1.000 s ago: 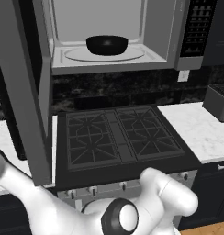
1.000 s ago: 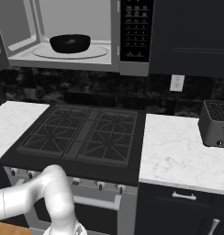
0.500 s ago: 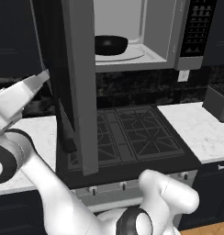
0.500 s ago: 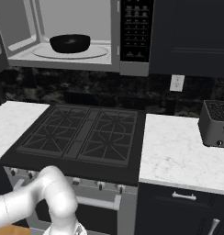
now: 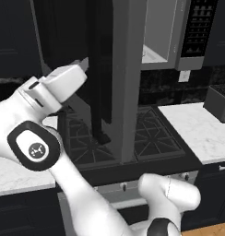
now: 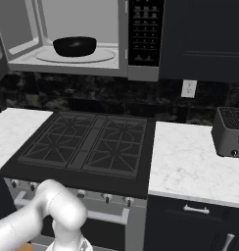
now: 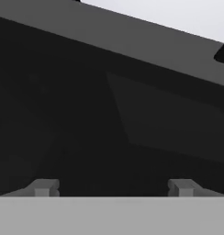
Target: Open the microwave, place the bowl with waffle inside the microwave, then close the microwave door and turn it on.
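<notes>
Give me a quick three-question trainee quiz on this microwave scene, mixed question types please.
1. True or false: the bowl with waffle sits on the turntable inside the microwave.
2. Multiple choice: the microwave door is A) latched shut, B) partly swung, C) removed.
3. Fill in: the end effector has its fingers spread ____, facing the door's dark glass.

Key: 1 true; 2 B; 3 open.

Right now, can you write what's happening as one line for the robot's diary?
stage: closing door | hand: open, pressed at dark glass of grey-framed microwave door | door: part-way shut | small black bowl with waffle: inside on turntable | start button: not yet pressed
</notes>
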